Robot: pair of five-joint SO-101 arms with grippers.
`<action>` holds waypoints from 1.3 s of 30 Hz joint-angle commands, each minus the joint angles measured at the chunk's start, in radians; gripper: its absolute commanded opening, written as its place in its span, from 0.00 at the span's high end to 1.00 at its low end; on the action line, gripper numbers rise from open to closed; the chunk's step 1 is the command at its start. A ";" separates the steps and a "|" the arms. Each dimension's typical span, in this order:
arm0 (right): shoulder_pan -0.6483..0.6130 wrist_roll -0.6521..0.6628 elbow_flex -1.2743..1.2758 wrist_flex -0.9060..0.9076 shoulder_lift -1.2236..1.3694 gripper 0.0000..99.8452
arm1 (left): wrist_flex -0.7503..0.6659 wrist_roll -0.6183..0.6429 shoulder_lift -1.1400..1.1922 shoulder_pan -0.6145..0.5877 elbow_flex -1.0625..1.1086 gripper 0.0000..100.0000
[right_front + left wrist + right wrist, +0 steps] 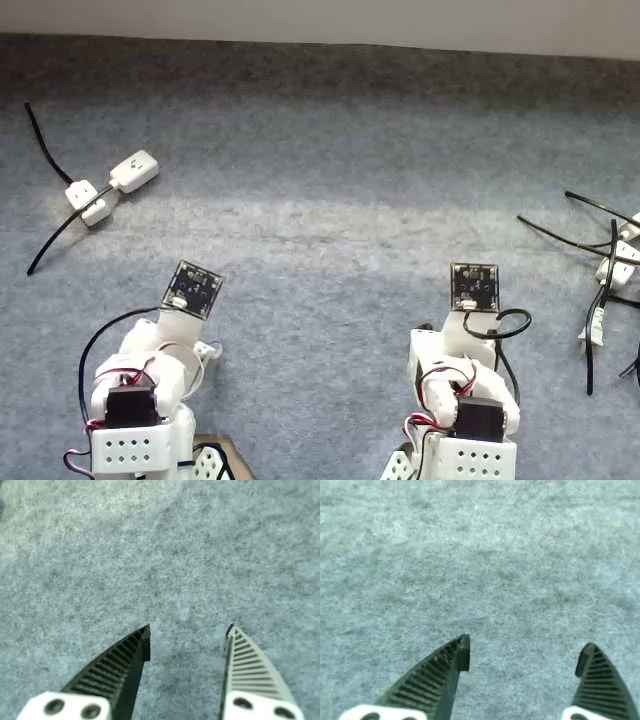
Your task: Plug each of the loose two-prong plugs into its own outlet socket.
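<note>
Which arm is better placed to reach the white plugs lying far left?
Left. The left arm stands on the plugs' side, its pincer open; the right arm sits nearer the other plugs.

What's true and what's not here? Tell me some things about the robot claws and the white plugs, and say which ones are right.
1. The left gripper is open and holds nothing. True.
2. The right gripper is squeezing a plug. False: it is open, with just the grey fuzzy table cover under it.
3. The white plastic plug pieces on a thin black cable lie at the far left of the table, apart from both arms. True.
4. The bundle of white plugs and black cables sits in the middle, between the two arms. False: it lies at the table's right edge.
</note>
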 commanded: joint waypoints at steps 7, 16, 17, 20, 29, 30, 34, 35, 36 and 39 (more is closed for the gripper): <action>-0.013 0.000 0.157 0.004 -0.005 0.67 | -0.041 0.002 -0.001 0.067 0.013 0.76; 0.028 0.000 0.157 -0.038 -0.007 0.67 | -0.196 -0.003 -0.002 0.061 0.013 0.76; 0.056 0.003 0.157 -0.064 -0.007 0.67 | -0.204 -0.005 -0.002 0.028 0.013 0.76; 0.213 0.005 0.157 -0.137 -0.007 0.67 | -0.328 0.005 -0.002 -0.091 0.013 0.76; 0.527 0.002 -0.013 -0.229 0.002 0.67 | -0.393 0.315 -0.002 -0.102 -0.008 0.76; 0.532 0.005 -0.038 -0.223 0.002 0.67 | -0.393 0.315 -0.002 -0.102 -0.001 0.76; 0.564 0.066 -0.139 -0.159 0.004 0.67 | -0.391 0.315 -0.002 -0.104 0.013 0.76; 0.579 0.121 -0.156 -0.160 0.004 0.67 | -0.391 0.315 -0.002 -0.108 0.013 0.76; 0.593 0.172 -0.176 -0.162 0.004 0.67 | -0.390 0.316 -0.002 -0.108 0.013 0.76; 0.630 0.249 -0.189 -0.213 0.005 0.67 | -0.331 0.316 -0.002 -0.107 0.013 0.76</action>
